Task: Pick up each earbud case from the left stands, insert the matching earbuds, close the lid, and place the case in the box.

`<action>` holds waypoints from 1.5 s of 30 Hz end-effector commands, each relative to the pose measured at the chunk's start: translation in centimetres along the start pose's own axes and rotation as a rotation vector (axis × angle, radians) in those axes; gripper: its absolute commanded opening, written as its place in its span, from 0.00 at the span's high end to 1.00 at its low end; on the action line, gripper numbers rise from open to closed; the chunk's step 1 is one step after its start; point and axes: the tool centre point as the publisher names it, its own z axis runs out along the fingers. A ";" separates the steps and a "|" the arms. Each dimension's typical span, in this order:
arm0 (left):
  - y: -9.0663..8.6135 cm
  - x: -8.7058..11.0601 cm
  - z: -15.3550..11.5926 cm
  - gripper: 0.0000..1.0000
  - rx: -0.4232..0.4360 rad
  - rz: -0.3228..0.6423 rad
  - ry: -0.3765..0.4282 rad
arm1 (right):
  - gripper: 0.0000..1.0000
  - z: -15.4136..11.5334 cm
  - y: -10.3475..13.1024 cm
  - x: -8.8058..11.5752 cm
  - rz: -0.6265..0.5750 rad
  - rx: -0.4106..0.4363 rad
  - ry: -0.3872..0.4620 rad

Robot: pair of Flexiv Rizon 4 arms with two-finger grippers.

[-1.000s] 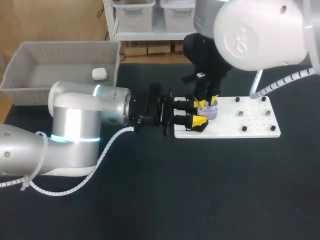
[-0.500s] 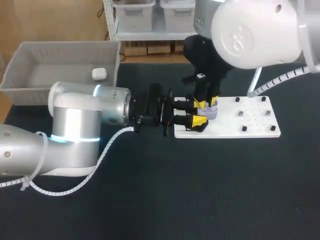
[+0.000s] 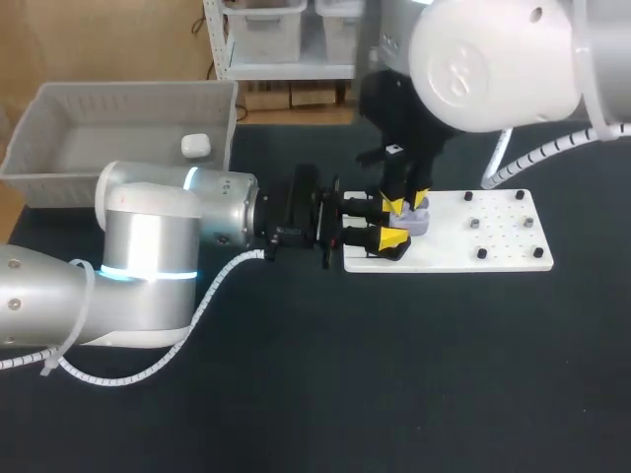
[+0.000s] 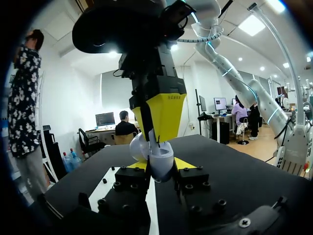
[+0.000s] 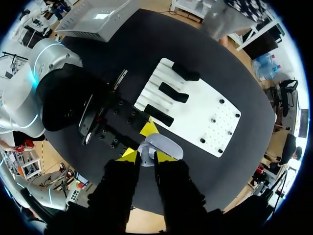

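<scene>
Box: we see the grey box (image 3: 118,108) at the upper left of the head view, on the dark table (image 3: 394,374).
Case in box: a white case (image 3: 195,146) lies by the box's right wall.
Left arm: our left arm (image 3: 148,246) comes in from the left edge and lies level across the middle of the frame.
Left claw: our left gripper (image 3: 394,223) is at centre, its yellow tips pinching the earbud case from two sides.
Earbud case: the pale earbud case (image 4: 157,159) is held over the left end of the board.
Right claw: our right gripper (image 3: 409,202) comes down from the top edge onto the case; we cannot tell whether it pinches anything.
Board: the white board (image 3: 493,236) lies right of centre, with black stands (image 5: 173,92) at its left end.
</scene>
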 end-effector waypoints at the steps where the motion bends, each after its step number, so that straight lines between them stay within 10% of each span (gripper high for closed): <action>1: -0.2 -0.1 0.0 1.00 -0.006 0.003 0.000 | 1.00 0.2 -0.2 -0.5 -0.002 -0.001 0.010; 6: -0.2 -0.1 0.0 1.00 -0.006 0.003 0.000 | 1.00 0.2 -0.1 -0.5 -0.004 0.000 0.018; 10: -0.2 -0.1 0.0 1.00 -0.006 0.003 0.000 | 0.52 0.0 0.1 -0.1 -0.010 0.002 0.022; 12: -0.2 -0.1 0.0 1.00 -0.006 0.003 0.000 | 0.00 -0.2 0.2 0.2 -0.012 0.003 0.021; 32: -0.2 -0.1 0.0 1.00 -0.006 0.003 0.000 | 0.00 -3.3 -4.4 -0.7 0.387 -0.017 -0.265; 45: -0.2 -0.1 0.0 1.00 -0.006 0.003 0.000 | 0.00 -1.2 -7.6 -3.0 0.460 -0.018 -0.253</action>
